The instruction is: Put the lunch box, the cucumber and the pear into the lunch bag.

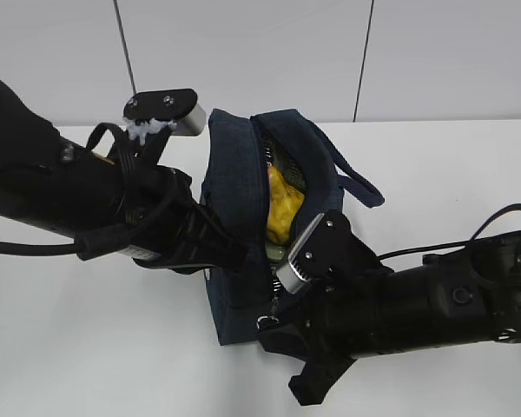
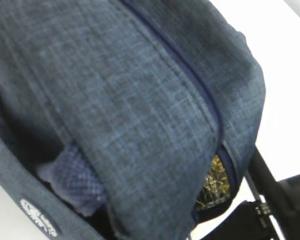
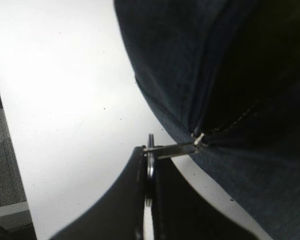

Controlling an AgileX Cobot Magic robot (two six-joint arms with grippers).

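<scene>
The navy lunch bag (image 1: 234,174) stands mid-table with its long zipper parted. Through the opening I see the yellow pear (image 1: 282,213) inside, with a pale green sliver under it that I cannot identify. The lunch box and the cucumber are hidden. My left gripper (image 1: 228,257) presses into the bag's left side, apparently pinching the fabric; in the left wrist view the lunch bag (image 2: 140,100) fills the frame and hides the jaws. My right gripper (image 3: 149,167) is shut on the metal ring pull (image 3: 150,155) at the near end of the zipper (image 3: 197,138), low at the bag's front (image 1: 269,323).
The bag's loop handle (image 1: 360,182) hangs over its right side. Both black arms crowd the bag from left and right. The white table (image 1: 87,347) spreads around it, and a pale wall rises behind.
</scene>
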